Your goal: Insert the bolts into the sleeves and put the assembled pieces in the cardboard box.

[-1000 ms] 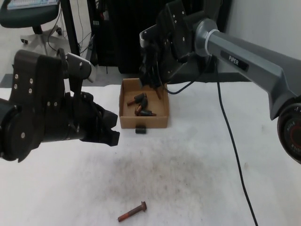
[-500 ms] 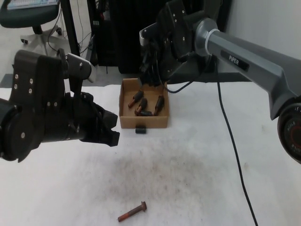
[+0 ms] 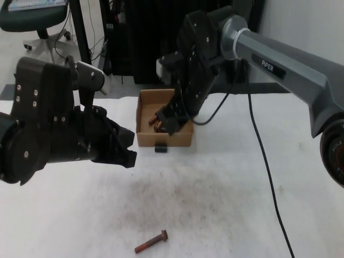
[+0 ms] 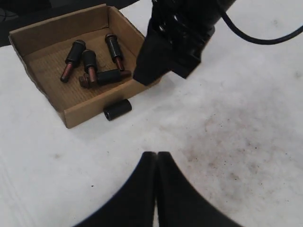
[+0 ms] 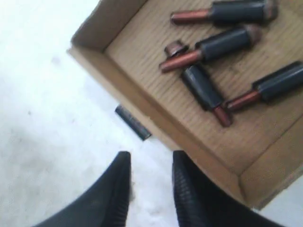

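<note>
Your right gripper point(image 5: 150, 158) hangs by the front wall of the brown cardboard box point(image 4: 85, 111), near a corner. Its fingers are slightly apart with nothing between them. Your left gripper point(image 4: 156, 155) is pressed closed and empty, above the white bench point(image 3: 226, 204), well apart from the box. Four black sleeves with rusty bolts pushed in point(image 4: 89, 64) lie on the box floor. One short black empty sleeve point(image 4: 117, 109) lies on the bench just beside the front wall, outside it. One loose rusty-brown metal bolt point(image 3: 151, 242) lies on the bench, well apart from the box and the sleeve.
</note>
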